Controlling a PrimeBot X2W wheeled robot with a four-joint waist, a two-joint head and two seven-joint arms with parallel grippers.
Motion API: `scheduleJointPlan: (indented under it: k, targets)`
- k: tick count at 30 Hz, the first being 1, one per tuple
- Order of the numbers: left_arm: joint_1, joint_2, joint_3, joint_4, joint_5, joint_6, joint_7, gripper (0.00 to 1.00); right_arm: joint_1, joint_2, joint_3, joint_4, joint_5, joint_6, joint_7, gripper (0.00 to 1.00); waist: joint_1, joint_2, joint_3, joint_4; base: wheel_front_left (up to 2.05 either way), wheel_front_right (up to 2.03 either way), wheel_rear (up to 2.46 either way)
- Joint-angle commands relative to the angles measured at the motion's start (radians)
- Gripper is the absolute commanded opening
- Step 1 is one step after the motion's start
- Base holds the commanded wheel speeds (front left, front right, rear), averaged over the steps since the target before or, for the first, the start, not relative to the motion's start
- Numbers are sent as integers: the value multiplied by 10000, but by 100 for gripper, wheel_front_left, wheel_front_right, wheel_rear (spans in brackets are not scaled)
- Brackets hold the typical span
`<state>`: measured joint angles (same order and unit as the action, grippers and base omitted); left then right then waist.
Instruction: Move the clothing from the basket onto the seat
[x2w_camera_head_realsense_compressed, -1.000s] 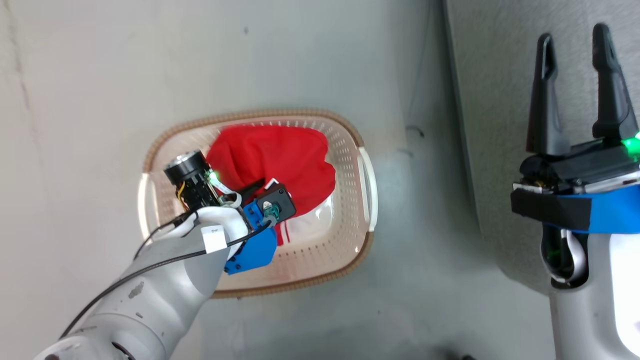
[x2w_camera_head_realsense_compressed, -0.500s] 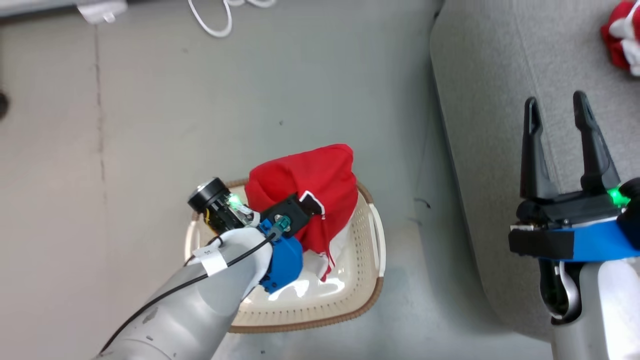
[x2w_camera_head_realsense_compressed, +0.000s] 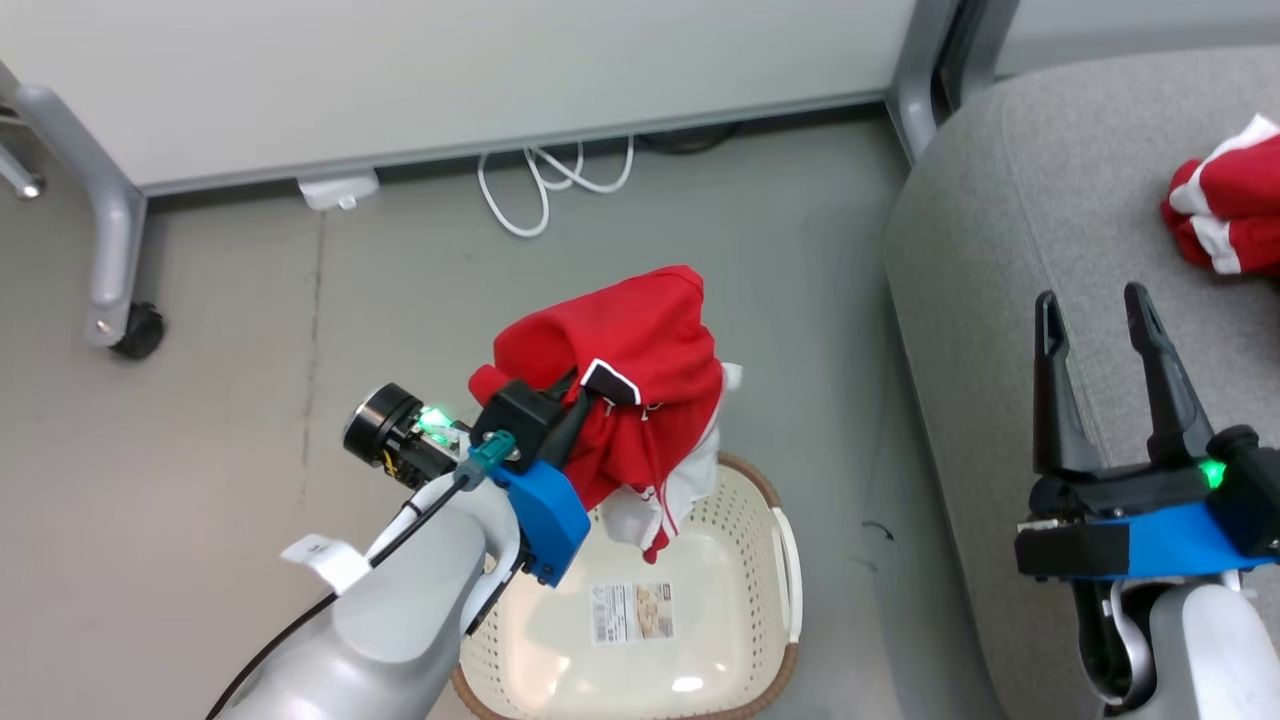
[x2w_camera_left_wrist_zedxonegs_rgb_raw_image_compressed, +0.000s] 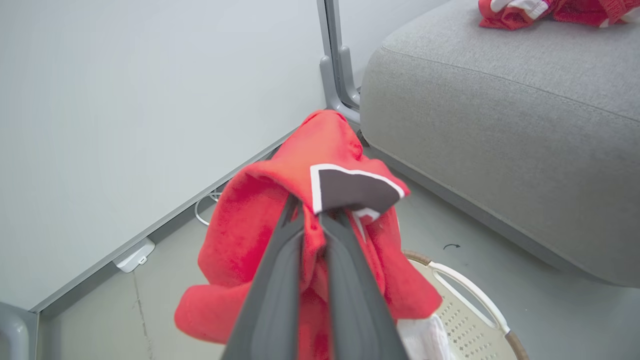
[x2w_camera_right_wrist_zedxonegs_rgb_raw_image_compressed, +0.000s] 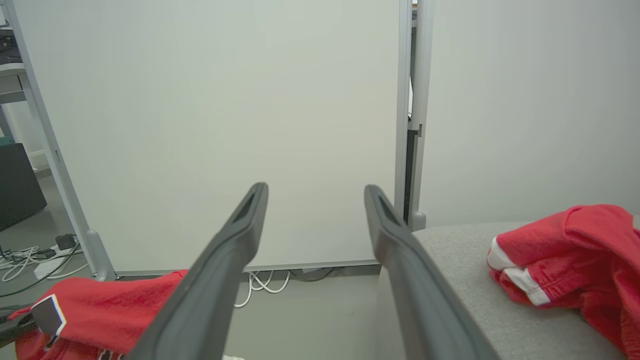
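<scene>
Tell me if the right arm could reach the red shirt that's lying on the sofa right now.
Probably yes. The right end effector hangs open and empty by the sofa, and the shirt lies ahead of it in the open, with nothing between them.

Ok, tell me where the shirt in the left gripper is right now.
In the head view the red shirt hangs left of centre, pinched in the left gripper, raised above the basket and left of the grey sofa.

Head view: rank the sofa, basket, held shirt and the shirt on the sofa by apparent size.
1. sofa
2. basket and held shirt: about alike; the shirt hangs nearer the camera, so unranked
3. shirt on the sofa, cut by the frame edge
</scene>
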<state>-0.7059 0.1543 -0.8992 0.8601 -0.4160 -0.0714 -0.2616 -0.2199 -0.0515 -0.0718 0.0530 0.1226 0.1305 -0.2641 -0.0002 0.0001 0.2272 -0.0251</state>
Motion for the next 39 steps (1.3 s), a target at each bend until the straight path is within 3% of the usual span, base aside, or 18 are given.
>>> scheduleJointPlan:
  k: [1, 9, 15, 27, 39]
  targets:
    - [145, 77, 172, -167, -39, 34, -48, 0, 208, -20, -20, 51, 49, 5, -4, 100, 2, -1, -341, 144, 0, 0, 0]
    - [740, 371, 1685, -1640, -101, 134, -48, 0, 688, -13, -3, 180, 116, 5, -4, 100, 2, -1, -1075, 243, 0, 0, 0]
    - [900, 219, 2335, -2482, -68, 11, -47, 0, 937, 0, 0, 235, 181, 5, -4, 100, 2, -1, -1483, 333, 0, 0, 0]
    - [247, -383, 2199, -3188, -40, -141, 41, 0, 1248, 11, 204, 367, 487, 5, -4, 100, 2, -1, -1961, 465, 0, 0, 0]
    - [-124, -521, 1980, -3970, -182, -76, 647, 0, 1413, 13, 623, 158, 733, 5, -4, 100, 2, -1, -2161, 479, 0, 0, 0]
